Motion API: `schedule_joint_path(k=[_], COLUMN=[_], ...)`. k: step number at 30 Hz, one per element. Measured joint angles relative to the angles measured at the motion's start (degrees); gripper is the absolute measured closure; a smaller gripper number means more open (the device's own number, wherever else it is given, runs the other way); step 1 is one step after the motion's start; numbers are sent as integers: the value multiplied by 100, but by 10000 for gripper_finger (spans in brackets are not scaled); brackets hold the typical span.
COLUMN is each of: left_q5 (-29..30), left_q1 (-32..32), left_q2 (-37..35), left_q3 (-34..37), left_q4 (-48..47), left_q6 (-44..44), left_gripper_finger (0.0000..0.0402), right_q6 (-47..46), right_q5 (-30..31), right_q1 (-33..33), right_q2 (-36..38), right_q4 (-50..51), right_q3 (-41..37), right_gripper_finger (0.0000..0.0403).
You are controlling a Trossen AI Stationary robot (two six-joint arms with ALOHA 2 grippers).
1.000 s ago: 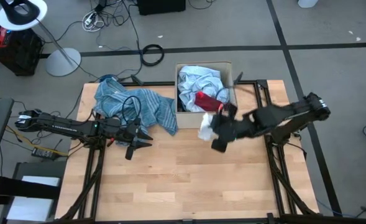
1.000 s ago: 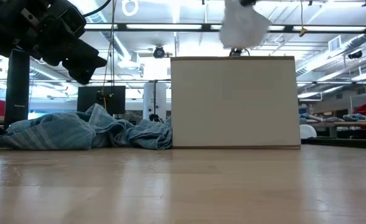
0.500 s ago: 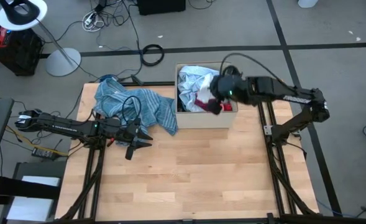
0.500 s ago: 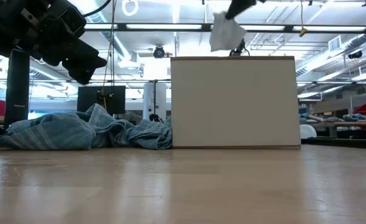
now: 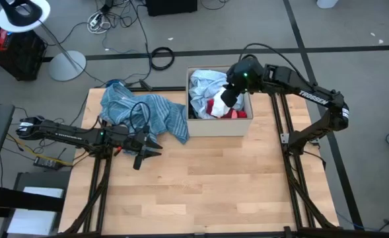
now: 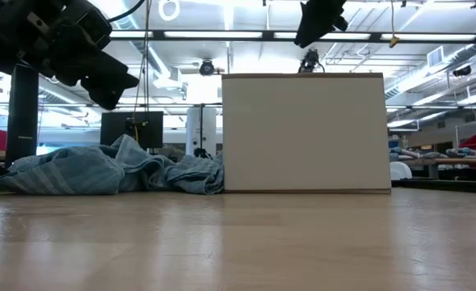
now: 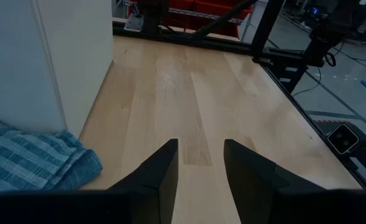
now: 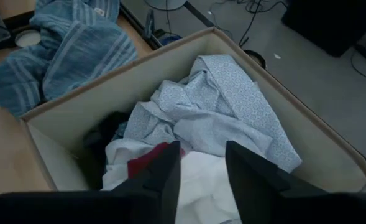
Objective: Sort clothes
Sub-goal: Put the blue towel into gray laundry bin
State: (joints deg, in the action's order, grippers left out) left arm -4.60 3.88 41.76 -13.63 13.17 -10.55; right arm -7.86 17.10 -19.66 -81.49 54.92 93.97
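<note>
Change: white piece (image 8: 201, 180) now dropped into box (image 5: 215, 127), no longer dangling.
Right gripper (image 8: 201, 186): fingers apart, empty, above box.
Left gripper (image 7: 200, 174): fingers apart, idle.
Meaning: one item sorted.

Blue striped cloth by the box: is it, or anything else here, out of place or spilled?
The blue striped cloth lies crumpled on the table against the cardboard box, outside it, one corner over the table's back edge. The other clothes sit heaped inside. The right gripper hovers open over them; nothing looks damaged.
</note>
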Motion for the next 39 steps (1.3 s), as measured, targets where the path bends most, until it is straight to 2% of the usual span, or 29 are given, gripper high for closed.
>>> schedule_joint_path(k=[9, 18, 23, 28, 31, 35, 39], left_q5=[0, 0, 0, 220, 485, 786, 1074], left_q1=[0, -2, -2, -1, -2, -2, -2], left_q2=[0, 0, 2, 2, 2, 2, 2], left_q3=[0, 0, 0, -2, -2, -2, -2], left_q4=[-38, 292, 554, 826, 890, 884, 901], left_q6=[-17, -19, -21, -25, -179, -40, 110], left_gripper_finger=[266, 266, 266, 266, 266, 266, 266], right_q6=[22, 24, -79, -385, -622, -1185, -2027], right_q5=[-26, -40, -42, -28, 103, 743, 1448], right_q1=[10, 93, 461, 1224, 1870, 2874, 3810], right_q2=[0, 2, 43, 210, 493, 1060, 1690], right_q4=[45, 664, 1175, 1505, 1368, 941, 142], right_q3=[0, 0, 0, -20, -324, -1226, -2510], right_gripper_finger=[225, 219, 219, 222, 222, 223, 225])
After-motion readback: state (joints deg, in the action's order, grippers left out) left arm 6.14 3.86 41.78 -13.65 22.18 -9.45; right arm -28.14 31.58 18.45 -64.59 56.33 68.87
